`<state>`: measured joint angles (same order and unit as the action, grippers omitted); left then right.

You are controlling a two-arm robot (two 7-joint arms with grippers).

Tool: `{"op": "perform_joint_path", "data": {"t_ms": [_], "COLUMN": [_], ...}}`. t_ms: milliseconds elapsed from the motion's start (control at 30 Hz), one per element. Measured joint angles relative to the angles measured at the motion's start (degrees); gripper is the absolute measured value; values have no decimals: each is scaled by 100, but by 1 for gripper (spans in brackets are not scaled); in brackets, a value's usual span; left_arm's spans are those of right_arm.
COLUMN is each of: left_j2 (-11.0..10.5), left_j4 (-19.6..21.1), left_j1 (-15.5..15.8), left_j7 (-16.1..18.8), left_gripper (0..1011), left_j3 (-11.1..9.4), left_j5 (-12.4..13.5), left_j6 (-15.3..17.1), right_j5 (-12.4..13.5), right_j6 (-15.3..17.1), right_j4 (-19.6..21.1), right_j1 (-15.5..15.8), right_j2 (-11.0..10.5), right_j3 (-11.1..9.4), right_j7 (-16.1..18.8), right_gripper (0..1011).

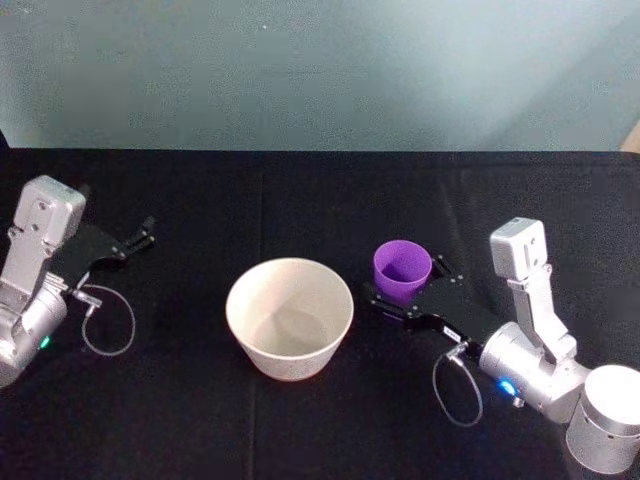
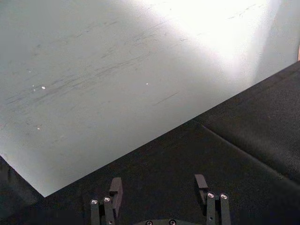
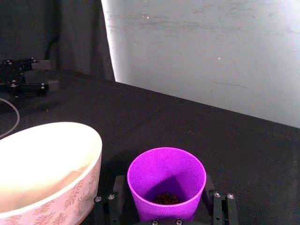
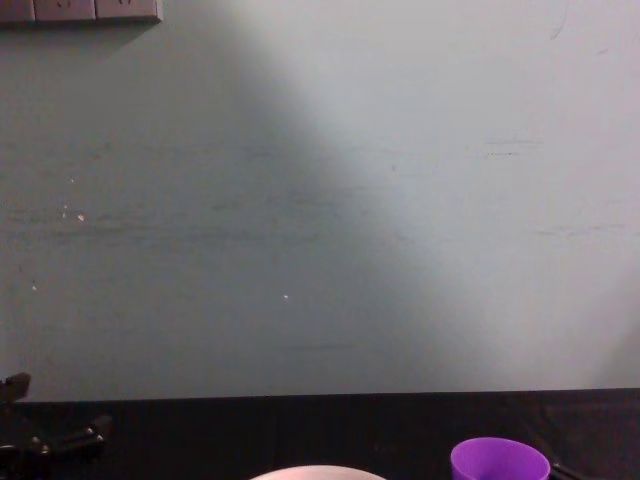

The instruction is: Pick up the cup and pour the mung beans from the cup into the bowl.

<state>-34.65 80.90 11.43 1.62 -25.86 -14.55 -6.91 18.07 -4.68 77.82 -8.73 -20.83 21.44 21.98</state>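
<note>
My right pincer [image 1: 405,280], fully spread, flanked the purple cup [image 1: 402,268] right of centre. Cup and bowl [image 1: 290,318] rims stood just apart, with bare black tablecloth [image 1: 300,200] beyond. At far left, my left pincer [image 1: 147,232] gaped empty.

The cup [image 3: 166,180] between the right gripper [image 1: 405,278]'s fingers [image 3: 119,194] is smooth purple plastic with a soft, faintly grainy sheen. The mung beans [image 3: 166,198] in its bottom look dark and slightly glossy. The fingers are matt black with bright metal screw heads, and the arm [image 1: 535,350] behind them is satin silver-grey. Beside the gripper, the bowl [image 3: 51,159] is cream and matt, smooth inside, with a printed leaf pattern on its outer wall. Black matt cloth [image 1: 300,200] lies under the gripper. Ahead of it, the wall [image 1: 320,70] is pale, matt and scuffed.
</note>
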Motion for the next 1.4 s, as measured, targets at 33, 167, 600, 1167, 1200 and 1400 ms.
{"op": "perform_joint_path", "data": {"t_ms": [33, 167, 600, 1167, 1200, 1400], "left_j2": [0, 0, 0, 0, 0, 0], "left_j4": [0, 0, 0, 0, 0, 0], "left_j1": [0, 0, 0, 0, 0, 0], "left_j7": [0, 0, 0, 0, 0, 0], "left_gripper": [1000, 1000, 1000, 1000, 1000, 1000], "left_j3": [0, 0, 0, 0, 0, 0], "left_j5": [0, 0, 0, 0, 0, 0], "left_j6": [0, 0, 0, 0, 0, 0], "right_j5": [-7, -87, -249, -232, -228, -170], "right_j6": [0, -24, -16, 335, 366, 588], "right_j4": [-6, -42, -67, 724, 762, 1077], "right_j1": [0, -2, 16, 219, 221, 245], "right_j2": [10, 76, 178, 28, 19, -56], "right_j3": [-6, -51, -141, -335, -343, -402], "right_j7": [2, 5, 7, -12, -14, -39], "right_gripper": [1003, 1003, 741, 729, 729, 729]}}
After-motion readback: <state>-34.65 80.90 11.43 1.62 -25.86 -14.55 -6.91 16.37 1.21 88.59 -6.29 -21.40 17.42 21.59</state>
